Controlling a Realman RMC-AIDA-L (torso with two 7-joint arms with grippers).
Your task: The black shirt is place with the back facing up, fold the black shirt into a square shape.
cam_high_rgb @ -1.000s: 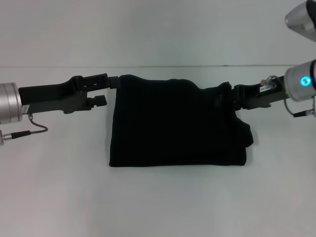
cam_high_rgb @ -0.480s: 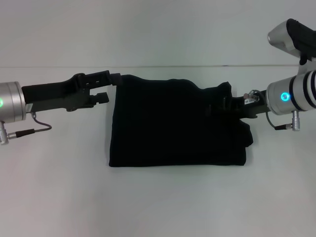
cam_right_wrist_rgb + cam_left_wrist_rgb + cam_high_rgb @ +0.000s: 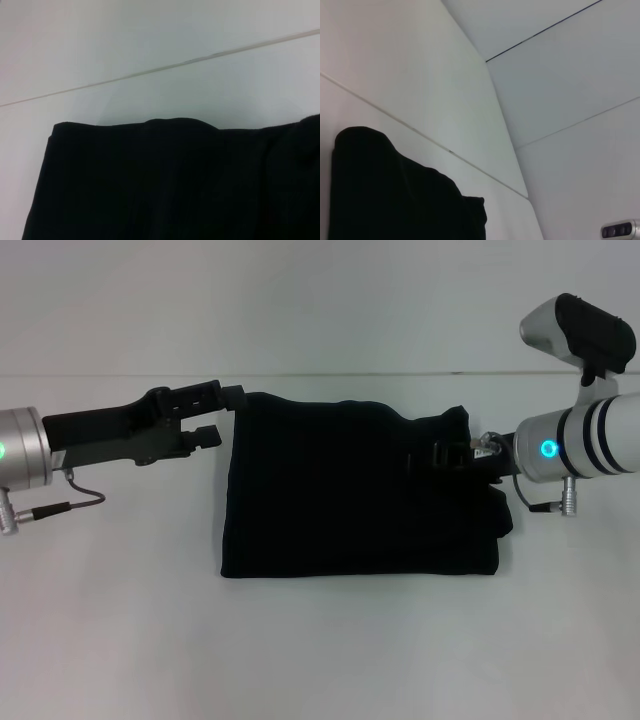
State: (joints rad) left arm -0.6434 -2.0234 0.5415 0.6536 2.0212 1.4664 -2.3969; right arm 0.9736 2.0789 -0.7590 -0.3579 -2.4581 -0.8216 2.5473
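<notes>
The white table (image 3: 330, 650) bears the folded black shirt (image 3: 350, 490), lying flat mid-surface.

Matt black cloth shirt (image 3: 350, 490) on a smooth, seemingly matt white table (image 3: 320, 650).

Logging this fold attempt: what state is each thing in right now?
black shirt: folded to a rough rectangle, flat on the table, far edge uneven.
left gripper: open, at the shirt's far left corner.
right gripper: over the shirt's right side, fingers lost against the cloth.
</notes>
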